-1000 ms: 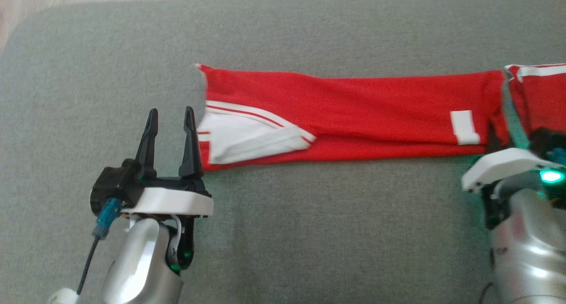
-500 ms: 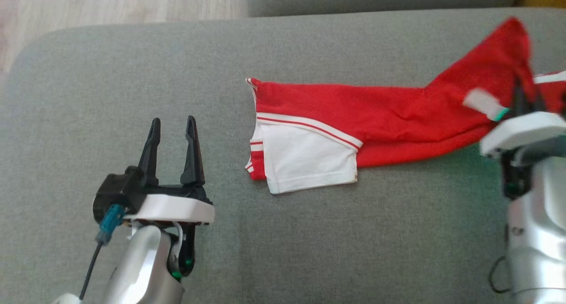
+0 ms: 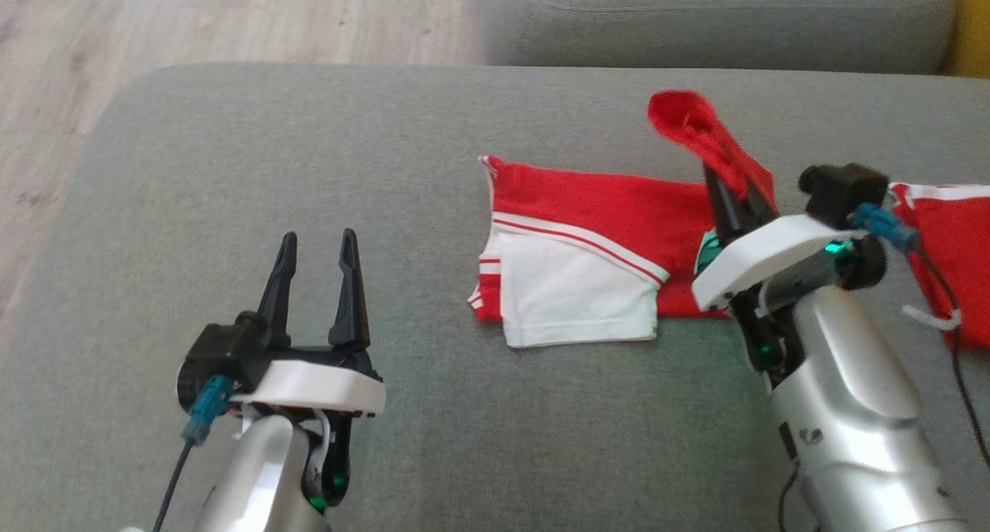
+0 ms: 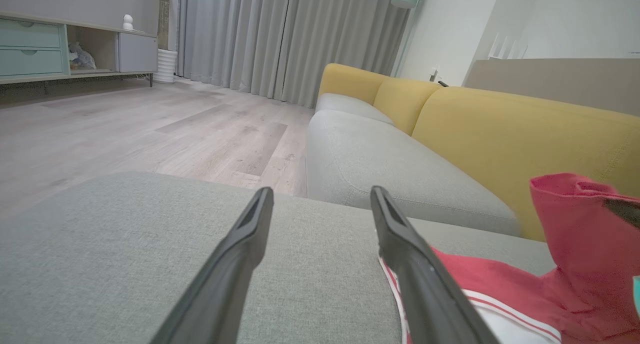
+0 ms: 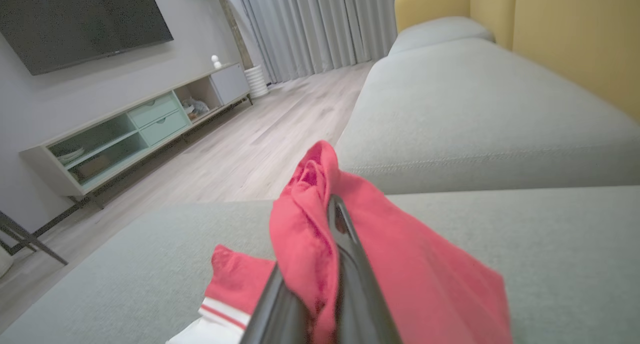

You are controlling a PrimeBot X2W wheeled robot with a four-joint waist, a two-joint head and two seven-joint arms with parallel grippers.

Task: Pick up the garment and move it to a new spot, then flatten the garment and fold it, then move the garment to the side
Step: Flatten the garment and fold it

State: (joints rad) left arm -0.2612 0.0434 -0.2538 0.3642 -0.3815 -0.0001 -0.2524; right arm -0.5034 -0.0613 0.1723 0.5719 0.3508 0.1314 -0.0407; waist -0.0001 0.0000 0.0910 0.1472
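Head view: one red knit garment with white panels and white stripes [image 3: 588, 207], lying on a grey fabric sofa cushion [image 3: 309, 153], right of centre; its left end is flat with the white panel uppermost, its right end lifted off the cushion in a bunched red peak. Right gripper [image 3: 735, 196], two long dark fingers, clamped on that lifted end, cloth draped over the fingertips. Left gripper [image 3: 319, 238], fingers spread apart and holding nothing, low over bare cushion, well apart from the garment's left edge. Further red cloth with a white stripe [image 3: 951, 238] at the right edge; whether it belongs to the same garment cannot be told. Pale wooden floor [image 3: 232, 14] beyond the cushion. Left wrist view: left gripper [image 4: 320, 194] with a wide gap between its fingers, grey cushion beneath; garment [image 4: 575, 234] at the lower right, raised part standing before a yellow sofa backrest [image 4: 500, 129]; grey curtains [image 4: 290, 34] behind. Right wrist view: right gripper [image 5: 327, 224] pinched together on red fabric, garment [image 5: 410, 269] folded over both fingers; dark wall-mounted screen [image 5: 85, 19] and a long low cabinet [image 5: 125, 134] in the background.
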